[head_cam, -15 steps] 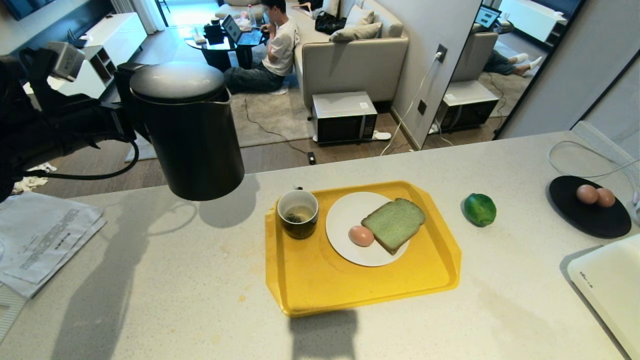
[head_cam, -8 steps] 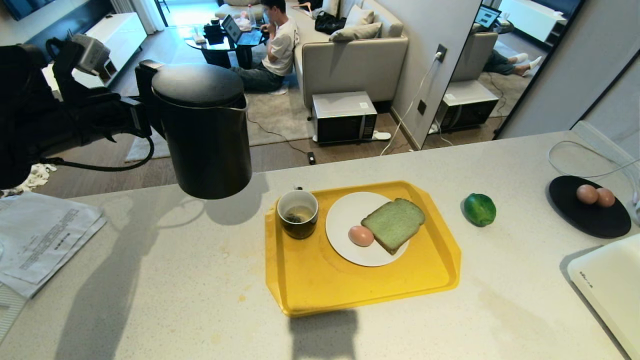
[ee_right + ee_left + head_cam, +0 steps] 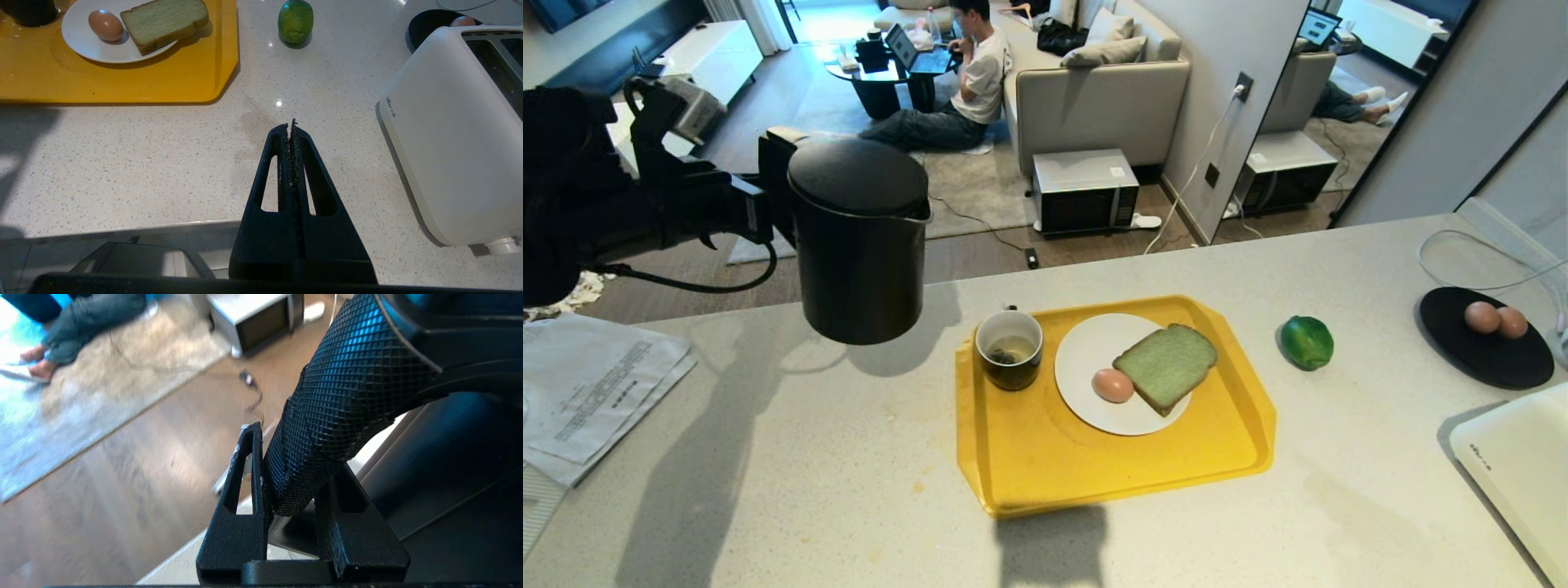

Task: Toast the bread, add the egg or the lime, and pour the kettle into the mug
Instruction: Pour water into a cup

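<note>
Left gripper (image 3: 292,498) clamped on the textured loop handle of the kettle (image 3: 859,237), one finger on each side of it. Kettle carried upright in the air above the far left part of the table (image 3: 768,457), spout turned toward the tray side, casting a shadow on the surface below.

Just beyond the kettle, toward the middle: the mug (image 3: 1009,349), standing in the far-left corner of a yellow tray (image 3: 1094,474), with some liquid and a tea bag visible inside. Kettle beside the mug, not above it, and not tipped.

Farther out on the same tray: a white plate (image 3: 1086,351) bearing the egg (image 3: 1112,385) and the bread (image 3: 1168,366), egg touching or just beside the slice's edge. Past the tray, alone on the table: the lime (image 3: 1307,342). Farther still, a black dish (image 3: 1486,351) holding two brown eggs.

Right gripper (image 3: 292,126) pressed together, empty, parked above the near table edge, with a white toaster (image 3: 449,134) beside it.

Judged progress: bread out of the toaster and plated, egg added, so those steps look done. Liquid already in the mug, so impossible to tell whether pouring is finished or yet to come; either a tip over the mug or setting the kettle down remains.
</note>
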`<state>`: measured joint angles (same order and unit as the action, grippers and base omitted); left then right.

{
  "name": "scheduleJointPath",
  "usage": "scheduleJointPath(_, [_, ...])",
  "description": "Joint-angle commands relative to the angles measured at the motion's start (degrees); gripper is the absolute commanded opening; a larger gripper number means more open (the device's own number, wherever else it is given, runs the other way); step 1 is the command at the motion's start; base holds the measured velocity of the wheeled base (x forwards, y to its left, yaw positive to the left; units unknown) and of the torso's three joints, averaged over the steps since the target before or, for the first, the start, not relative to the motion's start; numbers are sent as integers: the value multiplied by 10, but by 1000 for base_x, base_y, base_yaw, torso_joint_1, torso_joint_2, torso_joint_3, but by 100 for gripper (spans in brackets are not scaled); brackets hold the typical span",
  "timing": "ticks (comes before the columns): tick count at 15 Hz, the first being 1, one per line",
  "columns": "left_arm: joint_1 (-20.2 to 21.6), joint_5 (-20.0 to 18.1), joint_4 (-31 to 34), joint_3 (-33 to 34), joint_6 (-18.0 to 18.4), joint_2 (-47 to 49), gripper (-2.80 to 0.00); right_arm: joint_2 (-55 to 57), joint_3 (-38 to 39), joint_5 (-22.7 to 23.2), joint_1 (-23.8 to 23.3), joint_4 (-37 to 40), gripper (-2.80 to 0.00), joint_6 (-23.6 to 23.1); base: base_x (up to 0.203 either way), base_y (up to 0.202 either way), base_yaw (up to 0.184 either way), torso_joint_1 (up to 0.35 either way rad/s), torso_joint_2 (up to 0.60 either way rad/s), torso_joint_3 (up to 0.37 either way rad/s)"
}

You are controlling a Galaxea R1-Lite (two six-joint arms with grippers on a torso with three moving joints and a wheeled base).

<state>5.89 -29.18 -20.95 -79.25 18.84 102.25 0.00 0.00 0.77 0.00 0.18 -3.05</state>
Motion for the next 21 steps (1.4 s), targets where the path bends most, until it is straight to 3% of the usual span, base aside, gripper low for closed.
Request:
scheduleJointPath(1, [1,0,32,-10,49,0,-280,1,1,0,0,0,-280,0,0,0,0,0,0,0])
scheduleJointPath(3, [-7,34,65,-28,90,6,-280,1,1,0,0,0,-280,0,0,0,0,0,0,0])
scheduleJointPath(7, [-23,53,83,-58,116,29,-280,1,1,0,0,0,-280,0,0,0,0,0,0,0])
scheduleJointPath(14, [-70,146,140,-122,193,61,-280,1,1,0,0,0,-280,0,0,0,0,0,0,0])
scheduleJointPath(18, [-97,165,147,-131,207,72,-280,1,1,0,0,0,-280,0,0,0,0,0,0,0])
scheduleJointPath(21, [-126,223,147,-140,231,80,-280,1,1,0,0,0,-280,0,0,0,0,0,0,0])
